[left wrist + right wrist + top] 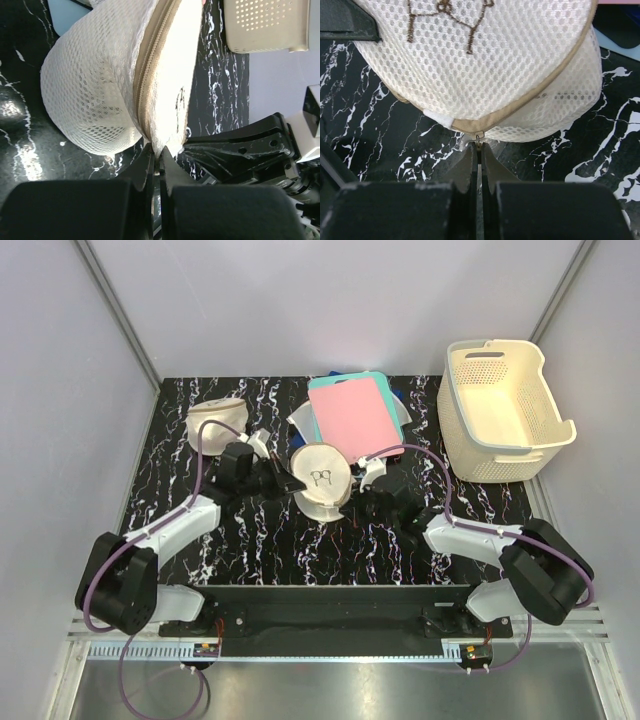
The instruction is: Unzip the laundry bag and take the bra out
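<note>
Left gripper [156,156] pinches the rim of the round cream mesh laundry bag [95,85], right gripper [479,151] its tiny zipper pull [479,140]; a skewed tug could slip it.

cream, tan-edged mesh laundry bag [320,485] with a dark brown squiggle [320,477], on a black white-veined table [300,550].
</note>
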`<state>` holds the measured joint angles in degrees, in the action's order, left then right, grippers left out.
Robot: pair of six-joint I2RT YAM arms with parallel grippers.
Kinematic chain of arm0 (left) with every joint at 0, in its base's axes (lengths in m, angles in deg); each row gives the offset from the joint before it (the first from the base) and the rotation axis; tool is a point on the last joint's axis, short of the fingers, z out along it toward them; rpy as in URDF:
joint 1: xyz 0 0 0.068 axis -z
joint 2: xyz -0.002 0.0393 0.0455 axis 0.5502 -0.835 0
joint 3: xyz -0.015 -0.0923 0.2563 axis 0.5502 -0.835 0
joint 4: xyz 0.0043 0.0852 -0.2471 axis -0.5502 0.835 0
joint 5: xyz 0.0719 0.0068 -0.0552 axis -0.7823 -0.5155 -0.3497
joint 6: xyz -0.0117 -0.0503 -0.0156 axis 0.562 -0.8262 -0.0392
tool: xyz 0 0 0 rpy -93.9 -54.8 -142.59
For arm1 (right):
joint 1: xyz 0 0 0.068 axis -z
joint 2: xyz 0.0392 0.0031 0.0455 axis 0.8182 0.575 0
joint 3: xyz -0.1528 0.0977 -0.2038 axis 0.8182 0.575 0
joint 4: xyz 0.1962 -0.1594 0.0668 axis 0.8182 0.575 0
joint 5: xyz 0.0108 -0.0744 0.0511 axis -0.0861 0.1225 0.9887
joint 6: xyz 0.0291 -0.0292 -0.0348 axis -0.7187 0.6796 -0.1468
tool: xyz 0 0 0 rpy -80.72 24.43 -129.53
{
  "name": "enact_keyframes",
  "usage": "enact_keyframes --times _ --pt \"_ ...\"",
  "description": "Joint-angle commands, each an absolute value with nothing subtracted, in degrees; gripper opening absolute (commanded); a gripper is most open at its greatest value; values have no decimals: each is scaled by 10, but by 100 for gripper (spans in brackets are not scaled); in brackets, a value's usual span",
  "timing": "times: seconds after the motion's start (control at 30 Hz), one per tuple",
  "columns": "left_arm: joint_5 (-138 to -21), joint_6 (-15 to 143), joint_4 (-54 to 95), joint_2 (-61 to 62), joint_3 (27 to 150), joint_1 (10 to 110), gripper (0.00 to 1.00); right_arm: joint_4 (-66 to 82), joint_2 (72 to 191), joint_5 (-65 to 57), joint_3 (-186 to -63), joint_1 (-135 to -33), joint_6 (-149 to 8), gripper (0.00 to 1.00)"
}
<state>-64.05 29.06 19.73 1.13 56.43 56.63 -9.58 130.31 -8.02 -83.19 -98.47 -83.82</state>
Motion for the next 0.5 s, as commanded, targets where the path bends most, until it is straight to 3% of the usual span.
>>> enact_keyframes --times 0.0,0.47 --pt "-616 351 218 11 602 541 0 -57 1287 -137 -845 -988 -809 0" --pt "-609 430 287 -2 643 519 0 -35 1270 -166 -848 -988 -799 0"
